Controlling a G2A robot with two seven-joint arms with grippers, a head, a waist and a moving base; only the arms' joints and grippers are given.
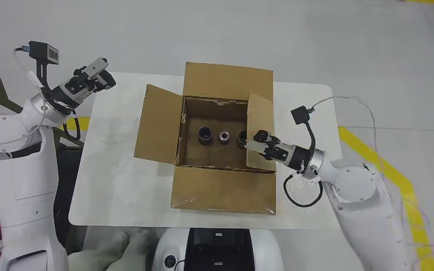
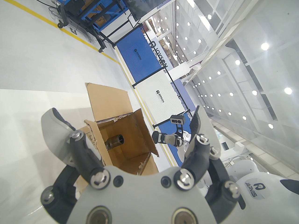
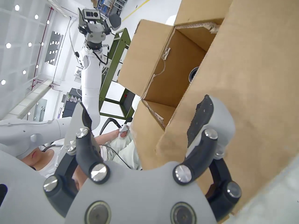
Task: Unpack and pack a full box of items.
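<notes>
The cardboard box point(image 1: 224, 191) sits open in the middle of the white table point(image 1: 115, 177), its far, left and near flaps folded outward. Two dark metal cylinders point(image 1: 224, 136) and a smaller silver ring between them stand in a row on the box floor, close together but apart from one another.

The right gripper point(image 1: 258, 143) hovers at the box's right side, level with the right flap point(image 1: 260, 120), which stands up and leans in over the opening. Its jaws are spread wide and hold nothing. In the right wrist view the flap's free edge and lower corner lie between them. One finger overlaps the flap's outer face — it may be touching the cardboard, though the angle does not settle that — while the other is well clear. The nearest cylinder is just beyond the flap, lower down inside the box and not between the jaws.

The left gripper point(image 1: 107, 73) hangs raised above the table's far left corner, well apart from the box. Its jaws are also wide open and empty — the box and one cylinder appear far off beyond them in the left wrist view.
</notes>
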